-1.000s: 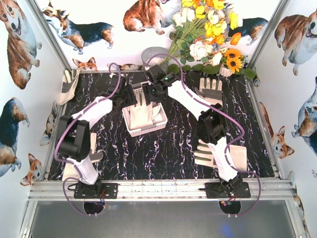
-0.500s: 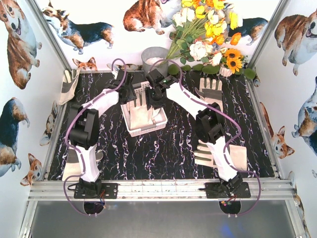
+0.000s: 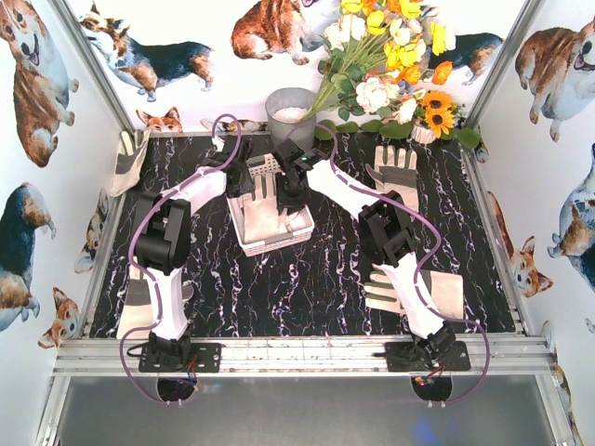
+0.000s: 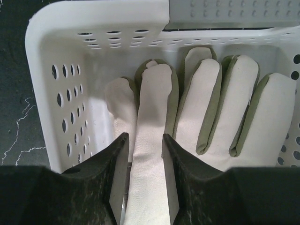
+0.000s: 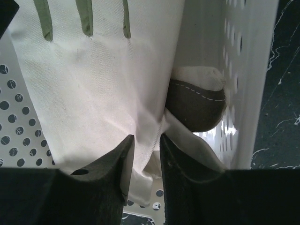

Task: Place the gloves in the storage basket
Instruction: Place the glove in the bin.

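The white storage basket (image 3: 279,243) stands at mid-table, a little left of centre. A cream-white glove (image 3: 270,212) lies in it, fingers toward the far wall. My left gripper (image 3: 246,178) reaches in from the left. In the left wrist view the gripper (image 4: 144,138) is parted over one finger of the glove (image 4: 220,108) inside the basket (image 4: 70,56). My right gripper (image 3: 290,190) reaches in from the right. In the right wrist view the gripper (image 5: 146,138) is parted over the glove's (image 5: 93,84) edge beside a dark grey patch (image 5: 197,105), near the basket wall (image 5: 248,70).
Another glove (image 3: 395,172) lies at the back right. More gloves (image 3: 437,293) lie at the front right under the right arm, and one (image 3: 135,311) at the front left. A grey metal bucket (image 3: 290,111) and flowers (image 3: 390,65) stand at the back.
Both grippers have moved toward the near side and down over the basket, bringing the glove with them. The glove now lies lower in the basket.
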